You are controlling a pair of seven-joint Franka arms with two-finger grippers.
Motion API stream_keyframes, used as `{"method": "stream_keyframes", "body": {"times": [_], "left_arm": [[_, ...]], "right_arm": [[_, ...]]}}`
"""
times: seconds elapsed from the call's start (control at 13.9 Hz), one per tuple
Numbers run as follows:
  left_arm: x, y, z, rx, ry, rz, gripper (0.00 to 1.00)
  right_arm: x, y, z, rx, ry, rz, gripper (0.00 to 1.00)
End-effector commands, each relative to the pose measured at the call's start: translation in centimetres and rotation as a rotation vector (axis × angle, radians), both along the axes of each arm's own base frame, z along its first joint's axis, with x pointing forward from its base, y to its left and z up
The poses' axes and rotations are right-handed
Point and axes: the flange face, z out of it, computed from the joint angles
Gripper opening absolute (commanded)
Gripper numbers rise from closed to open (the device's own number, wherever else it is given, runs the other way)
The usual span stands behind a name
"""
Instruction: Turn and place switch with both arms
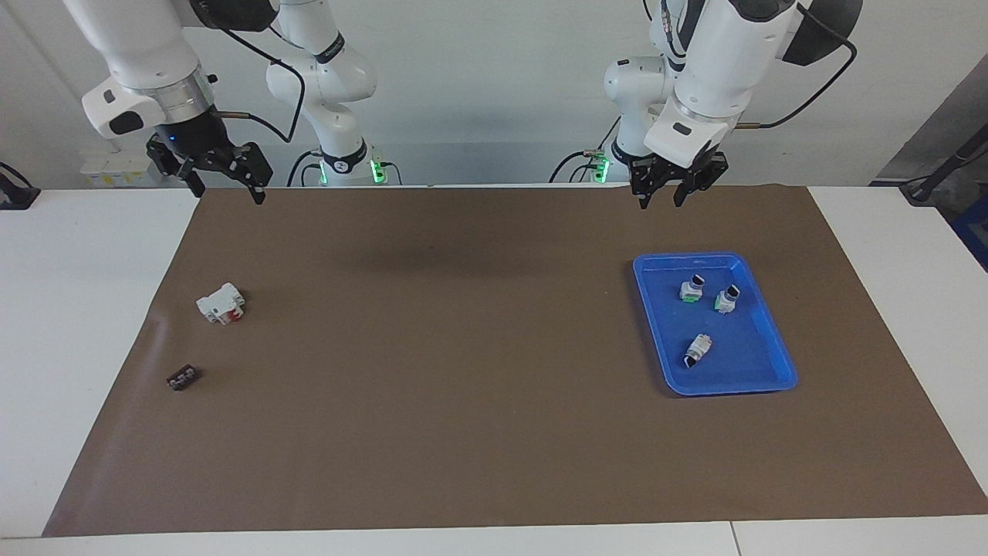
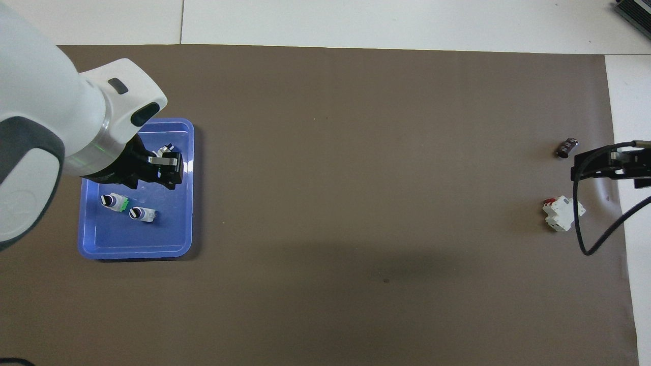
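Upper right of facing view: left gripper [image 1: 662,194] raised part-open, empty, likely poised for tray [image 1: 776,351] switches [image 1: 698,349]; right gripper [image 1: 224,189] waiting wide open, upper left.

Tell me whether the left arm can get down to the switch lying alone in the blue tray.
Probably yes. The left gripper, fingers apart and empty, hangs high over the blue tray; the lone switch lies uncovered, apart from the other two switches.

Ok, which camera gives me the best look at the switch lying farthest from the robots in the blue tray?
The facing view: the lying switch shows whole and unobstructed in the blue tray. In the overhead view the raised left gripper covers most of it, leaving only a sliver visible.
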Motion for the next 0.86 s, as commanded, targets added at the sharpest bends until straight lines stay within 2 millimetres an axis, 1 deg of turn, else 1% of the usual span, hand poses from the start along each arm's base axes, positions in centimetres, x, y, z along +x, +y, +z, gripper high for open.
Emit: {"method": "stream_keyframes", "body": {"times": [0.0, 0.14, 0.29, 0.36, 0.43, 0.5, 0.79], "left_arm": [[1.1, 5.1, 0.8, 0.001, -0.019, -0.006, 0.60], [1.1, 7.7, -0.1, 0.003, 0.004, -0.036, 0.60], [0.7, 9.0, -1.2, 0.009, -0.001, -0.052, 0.60], [0.6, 9.8, -2.2, 0.013, -0.019, -0.035, 0.60], [0.3, 10.0, -2.8, 0.015, -0.043, -0.031, 0.60], [0.5, 9.9, -3.1, 0.014, -0.060, -0.030, 0.61], [1.2, 9.9, -2.7, -0.004, -0.109, -0.021, 0.63]], "right_arm": [[-0.8, -0.1, 0.1, 0.000, -0.009, 0.022, 1.00], [-0.8, -0.1, 0.1, 0.000, -0.009, 0.022, 1.00], [-0.8, -0.1, 0.1, 0.000, -0.009, 0.022, 1.00], [-0.8, -0.1, 0.1, 0.001, -0.009, 0.022, 1.00], [-0.8, -0.1, 0.1, 0.000, -0.009, 0.022, 1.00], [-0.8, -0.1, 0.1, 0.000, -0.009, 0.022, 1.00], [-0.8, -0.1, 0.1, 0.000, -0.009, 0.022, 1.00]]}}
